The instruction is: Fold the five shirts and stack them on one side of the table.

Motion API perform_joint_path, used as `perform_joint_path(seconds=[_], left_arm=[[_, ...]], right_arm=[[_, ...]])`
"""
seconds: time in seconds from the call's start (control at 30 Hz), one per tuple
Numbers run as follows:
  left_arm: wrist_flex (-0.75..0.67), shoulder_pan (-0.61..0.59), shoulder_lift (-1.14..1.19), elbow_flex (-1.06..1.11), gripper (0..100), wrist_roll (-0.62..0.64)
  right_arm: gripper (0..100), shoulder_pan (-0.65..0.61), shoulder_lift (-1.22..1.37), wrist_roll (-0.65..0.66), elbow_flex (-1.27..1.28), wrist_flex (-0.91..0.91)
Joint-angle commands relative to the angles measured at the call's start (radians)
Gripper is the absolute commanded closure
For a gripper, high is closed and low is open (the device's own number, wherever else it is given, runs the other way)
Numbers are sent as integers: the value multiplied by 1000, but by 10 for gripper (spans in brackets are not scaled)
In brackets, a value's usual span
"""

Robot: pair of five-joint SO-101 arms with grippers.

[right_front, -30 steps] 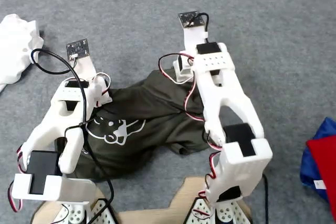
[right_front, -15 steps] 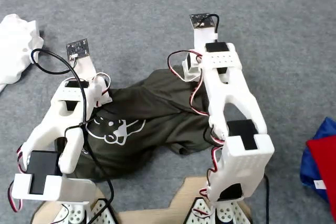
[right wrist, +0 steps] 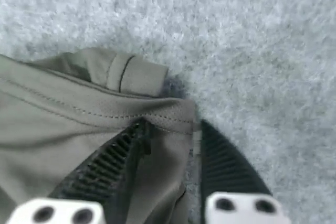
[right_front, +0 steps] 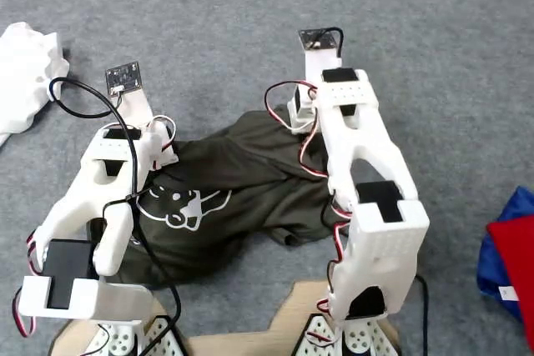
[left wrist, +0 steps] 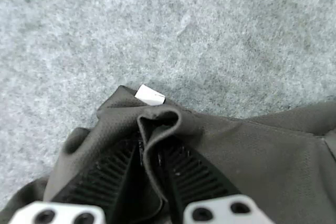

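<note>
Currently judged the spreading step: left gripper (left wrist: 152,153) pinches a fold of the olive shirt (right_front: 225,174); right gripper (right wrist: 173,150) is closing on its hem. Next, both should draw apart, flattening it for folding.

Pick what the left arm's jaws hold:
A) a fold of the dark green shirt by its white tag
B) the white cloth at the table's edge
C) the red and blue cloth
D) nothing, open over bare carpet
A: in the left wrist view the left gripper has its jaws shut on a raised fold of the dark green shirt, just beside the white tag.
</note>
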Motion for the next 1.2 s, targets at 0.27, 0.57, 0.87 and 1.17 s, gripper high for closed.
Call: perform_joint_path(seconds=[0.27, 0.57, 0.87, 1.17], left_arm=[[-2, 5, -2, -49, 981, -5], [-2, 6, -2, -54, 981, -5], [28, -20, -30, -94, 981, -2], [347, -91, -397, -422, 981, -2]], right_arm=[[988, 48, -5, -101, -94, 8], [994, 45, -30, -104, -173, 64], [994, 44, -320, -84, -176, 100], [994, 21, -667, -84, -278, 192]])
